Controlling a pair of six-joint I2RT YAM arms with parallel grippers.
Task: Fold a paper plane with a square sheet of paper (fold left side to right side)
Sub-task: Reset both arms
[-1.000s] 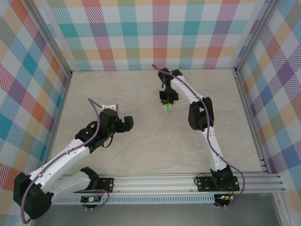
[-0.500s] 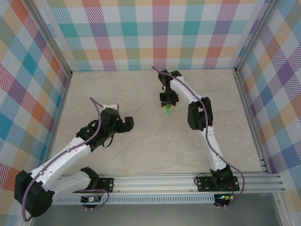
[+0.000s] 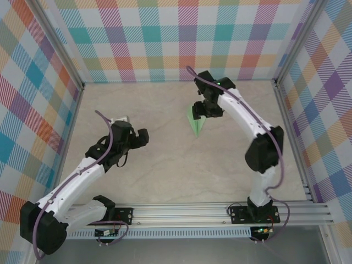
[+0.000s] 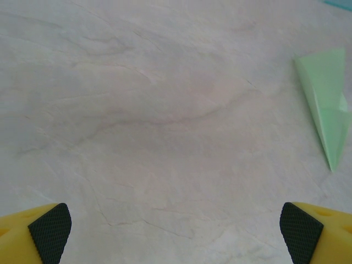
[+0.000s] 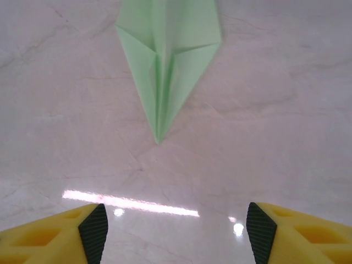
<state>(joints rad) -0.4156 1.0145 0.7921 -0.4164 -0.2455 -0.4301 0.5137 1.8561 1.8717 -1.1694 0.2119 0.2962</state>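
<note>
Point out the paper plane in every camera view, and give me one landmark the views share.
Top external: paper plane lies just right of centre, nose toward the arm bases.
Left wrist: paper plane at the right edge, upper half, nose down.
Right wrist: paper plane at top centre, nose down.
Shared landmark: the pale marbled tabletop under it.

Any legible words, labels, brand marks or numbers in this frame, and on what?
No readable text anywhere.
The pale green folded paper plane is plain; the marbled beige table and plaid walls carry only patterns; the left hand and right hand show no lettering.
Any print on the small circuit board at the front rail is too small to read.
</note>
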